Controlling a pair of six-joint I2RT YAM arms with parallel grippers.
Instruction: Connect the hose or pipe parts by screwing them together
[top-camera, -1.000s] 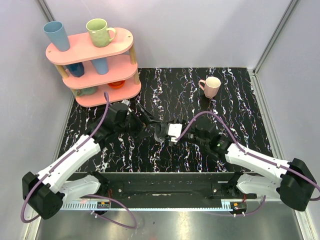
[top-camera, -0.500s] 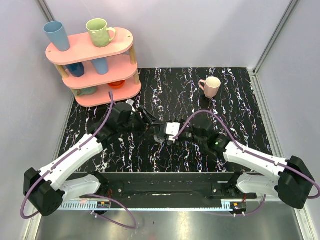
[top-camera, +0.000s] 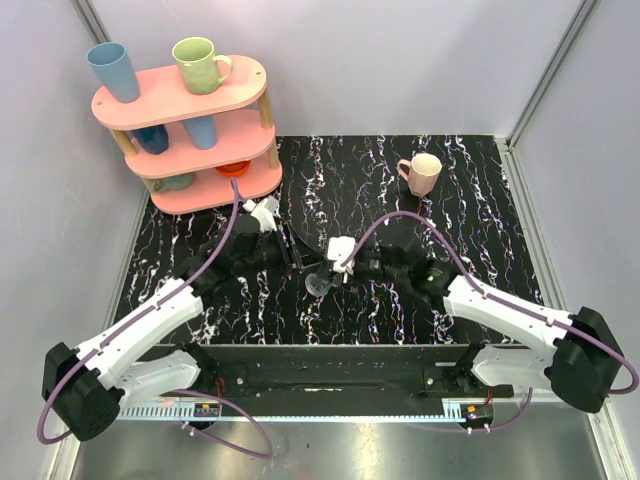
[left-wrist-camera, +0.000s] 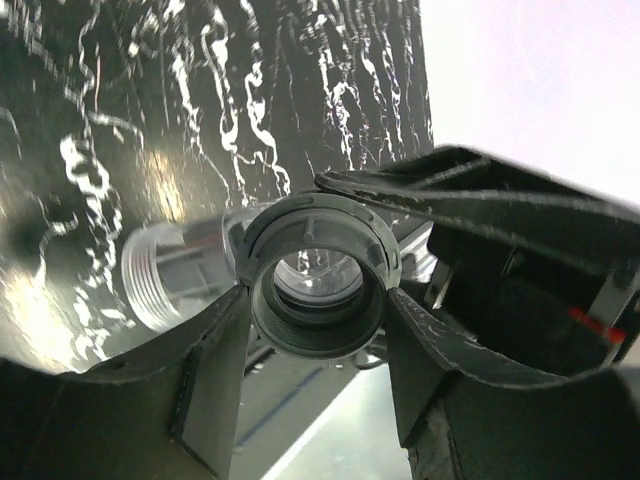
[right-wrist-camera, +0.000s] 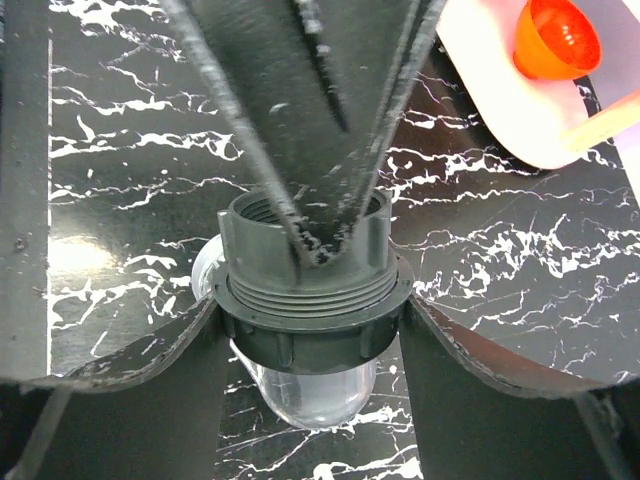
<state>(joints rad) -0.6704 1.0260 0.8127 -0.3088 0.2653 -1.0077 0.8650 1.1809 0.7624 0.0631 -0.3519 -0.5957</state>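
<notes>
The pipe parts hang joined above the black marbled table between both grippers, seen in the top view as a small translucent piece (top-camera: 318, 284). In the right wrist view, a grey threaded tube (right-wrist-camera: 300, 235) carries a black ring fitting (right-wrist-camera: 310, 335), with a clear rounded end (right-wrist-camera: 310, 395) below. My right gripper (right-wrist-camera: 312, 310) (top-camera: 345, 262) is shut on the black ring, one finger on each side. My left gripper (left-wrist-camera: 318, 300) (top-camera: 300, 262) is shut on the grey tube's open end (left-wrist-camera: 300, 345), both fingers touching its rim. A translucent threaded section (left-wrist-camera: 165, 275) shows behind it.
A pink mug (top-camera: 422, 172) stands at the back right of the table. A pink three-tier shelf (top-camera: 200, 190) with several cups and an orange bowl (top-camera: 233, 168) fills the back left corner. Grey walls enclose the table at the back and on both sides.
My left gripper has moved right onto the tube and gone from wide open to shut on its end. The right gripper has carried the parts slightly left, still gripping.
</notes>
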